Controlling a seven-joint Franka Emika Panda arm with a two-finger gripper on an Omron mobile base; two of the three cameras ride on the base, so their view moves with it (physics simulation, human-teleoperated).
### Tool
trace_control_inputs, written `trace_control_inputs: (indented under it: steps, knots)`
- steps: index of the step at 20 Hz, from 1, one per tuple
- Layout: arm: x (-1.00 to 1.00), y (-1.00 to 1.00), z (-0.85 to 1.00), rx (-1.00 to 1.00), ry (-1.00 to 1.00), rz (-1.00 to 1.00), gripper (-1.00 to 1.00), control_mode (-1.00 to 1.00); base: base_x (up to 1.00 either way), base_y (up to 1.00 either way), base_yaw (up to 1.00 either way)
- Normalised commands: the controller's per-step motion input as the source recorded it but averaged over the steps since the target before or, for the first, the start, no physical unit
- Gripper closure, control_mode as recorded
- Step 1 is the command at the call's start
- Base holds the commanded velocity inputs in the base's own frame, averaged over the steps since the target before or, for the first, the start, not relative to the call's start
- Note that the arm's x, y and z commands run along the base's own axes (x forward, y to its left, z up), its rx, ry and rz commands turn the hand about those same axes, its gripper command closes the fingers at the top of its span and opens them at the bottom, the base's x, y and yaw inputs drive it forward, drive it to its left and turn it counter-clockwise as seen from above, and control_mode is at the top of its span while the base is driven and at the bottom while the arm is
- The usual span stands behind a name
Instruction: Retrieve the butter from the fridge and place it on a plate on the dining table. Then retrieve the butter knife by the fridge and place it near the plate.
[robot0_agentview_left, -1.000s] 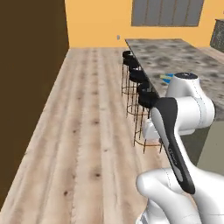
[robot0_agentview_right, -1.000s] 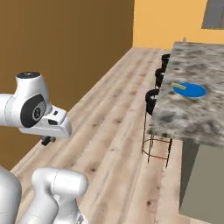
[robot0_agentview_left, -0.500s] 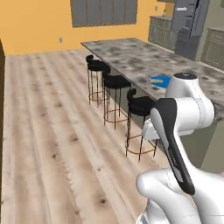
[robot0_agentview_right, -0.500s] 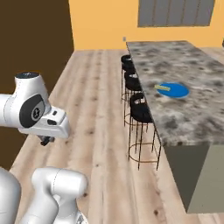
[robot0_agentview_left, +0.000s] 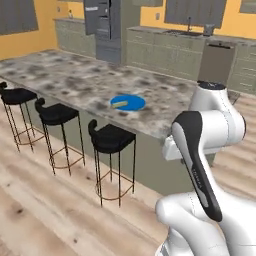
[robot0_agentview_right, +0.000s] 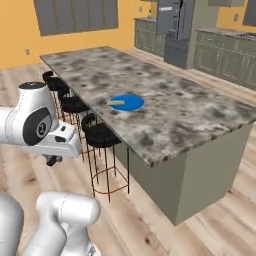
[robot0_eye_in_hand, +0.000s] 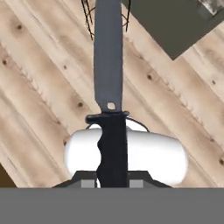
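Marbled dining table (robot0_agentview_left: 75, 82), blue plate (robot0_agentview_left: 131, 103) flat near its front edge

Even flat light, soft shadows, slightly blurry

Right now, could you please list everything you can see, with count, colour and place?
dining table: one, grey-brown marbled top, beige base, centre.
plate: one, bright blue, on the table's stool side.
butter: one, pale yellow, on the plate's edge.
stools: three, black, along the table.
fridge: one, dark grey, far wall.
cupboards: row, beige, beside the fridge.
floor: light wood planks.
butter knife: one, dark, held by its handle above the floor.
gripper: one, shut on the knife.
arm: one, white, dark joints.
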Motion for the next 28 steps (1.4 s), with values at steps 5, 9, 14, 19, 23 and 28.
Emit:
trace_control_inputs:
  steps: [5,9,14,19,23,28]
  knots:
    - [0.00,0.00,0.00,0.00,0.00,0.00,1.00,1.00,0.45,0.70,-0.71]
    - [0.00,0.00,0.00,0.00,0.00,0.00,1.00,1.00,0.28,1.00,-0.58]
    - [0.00,0.00,0.00,0.00,0.00,0.00,1.00,1.00,0.23,0.79,-0.61]
    - [0.00,0.00,0.00,0.00,0.00,0.00,1.00,1.00,0.18,0.91,-0.55]
    - [0.00,0.00,0.00,0.00,0.00,0.00,1.00,1.00,0.35,0.82,-0.41]
    - [0.04,0.00,0.00,0.00,0.00,-0.02,1.00,-1.00,0.26,0.08,-0.16]
